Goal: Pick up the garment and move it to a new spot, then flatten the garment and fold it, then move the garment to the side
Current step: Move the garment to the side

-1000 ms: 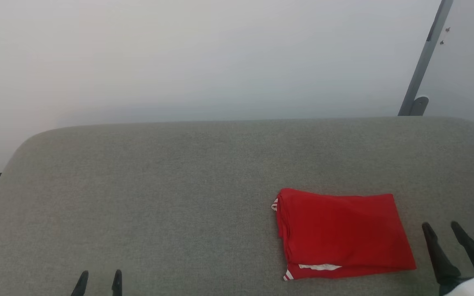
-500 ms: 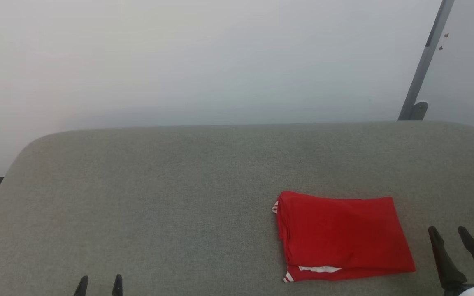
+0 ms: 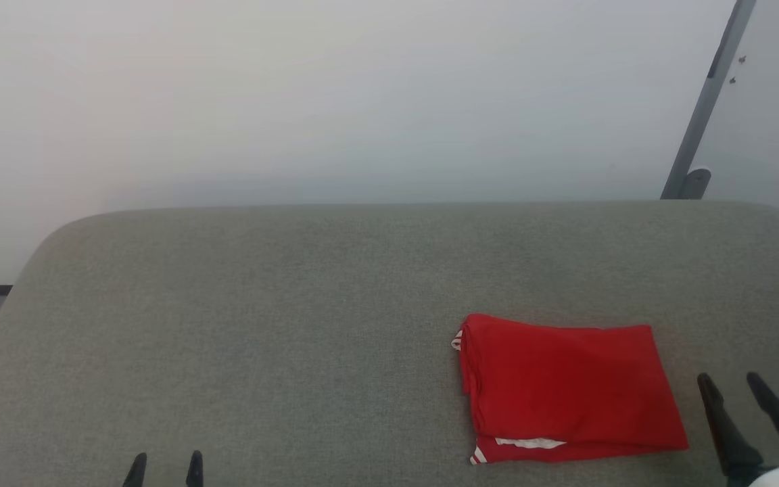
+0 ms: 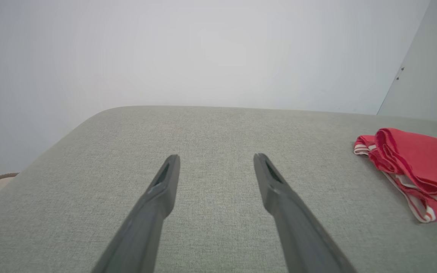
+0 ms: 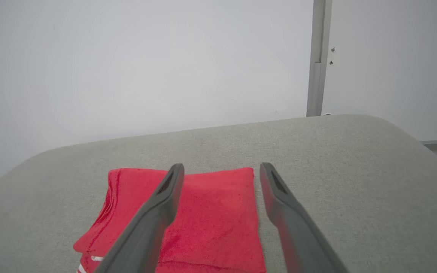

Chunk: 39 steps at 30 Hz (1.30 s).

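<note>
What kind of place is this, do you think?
Probably an indoor test room rather than a home: a bare white wall, a grey padded surface with the folded red garment on it, and a grey metal post.

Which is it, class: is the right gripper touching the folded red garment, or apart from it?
Apart. The head view shows bare grey cushion between the right gripper and the garment.
</note>
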Motion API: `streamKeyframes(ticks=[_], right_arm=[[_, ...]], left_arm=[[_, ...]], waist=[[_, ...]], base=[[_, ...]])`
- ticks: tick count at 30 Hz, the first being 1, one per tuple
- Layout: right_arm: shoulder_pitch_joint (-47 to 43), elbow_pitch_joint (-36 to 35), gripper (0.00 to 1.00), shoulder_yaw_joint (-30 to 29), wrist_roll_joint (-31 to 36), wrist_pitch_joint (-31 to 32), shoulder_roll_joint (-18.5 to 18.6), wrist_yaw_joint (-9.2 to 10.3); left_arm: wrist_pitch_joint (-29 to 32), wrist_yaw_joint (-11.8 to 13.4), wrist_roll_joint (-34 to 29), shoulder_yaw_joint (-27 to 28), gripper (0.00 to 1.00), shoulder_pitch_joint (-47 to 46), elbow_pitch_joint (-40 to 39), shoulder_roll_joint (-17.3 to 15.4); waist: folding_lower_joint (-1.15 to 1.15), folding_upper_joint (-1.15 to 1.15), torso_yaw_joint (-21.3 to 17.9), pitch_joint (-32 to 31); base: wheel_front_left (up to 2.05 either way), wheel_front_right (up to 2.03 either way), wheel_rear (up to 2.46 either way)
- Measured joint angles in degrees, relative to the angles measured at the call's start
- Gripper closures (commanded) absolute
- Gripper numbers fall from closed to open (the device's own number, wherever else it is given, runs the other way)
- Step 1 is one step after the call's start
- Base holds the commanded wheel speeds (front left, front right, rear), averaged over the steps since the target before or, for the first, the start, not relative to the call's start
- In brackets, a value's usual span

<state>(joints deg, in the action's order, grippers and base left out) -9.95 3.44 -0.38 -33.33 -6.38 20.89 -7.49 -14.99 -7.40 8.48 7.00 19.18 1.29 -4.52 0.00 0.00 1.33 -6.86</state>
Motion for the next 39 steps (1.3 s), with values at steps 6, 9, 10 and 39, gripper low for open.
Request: streamKeyframes(ticks=[6, 9, 10, 39], right_arm=[[4.36, 1.4, 0.0, 1.87, 0.1, 7.6, 4.77, 0.0], [8.23, 3.15, 0.0, 5.04, -1.99, 15.95, 8.83, -0.01], [9.96, 4.06, 0.0, 5.63, -3.59, 18.71, 9.71, -0.04], [34.42, 22.74, 1.0, 21.09, -19.15, 43.05, 16.95, -0.08]], left_arm=[[0.0, 0.0, -0.67, -1.52, 0.0, -1.59, 0.22, 0.79], [0.0, 0.0, -0.76, -2.46, 0.0, -3.39, 0.41, 0.98], [0.0, 0.0, -0.79, -2.87, 0.0, -4.08, 0.53, 1.02], [0.0, 0.0, -1.22, -10.72, 0.0, -21.72, 5.28, 1.52]], waist=[[0.0, 0.0, 0.72, 1.13], [0.0, 0.0, 1.22, 2.17], [0.0, 0.0, 1.32, 2.7], [0.0, 0.0, 2.74, 19.25]], base=[[0.0, 0.0, 0.0], [0.0, 0.0, 0.0], [0.0, 0.0, 0.0], [0.0, 0.0, 0.0]])
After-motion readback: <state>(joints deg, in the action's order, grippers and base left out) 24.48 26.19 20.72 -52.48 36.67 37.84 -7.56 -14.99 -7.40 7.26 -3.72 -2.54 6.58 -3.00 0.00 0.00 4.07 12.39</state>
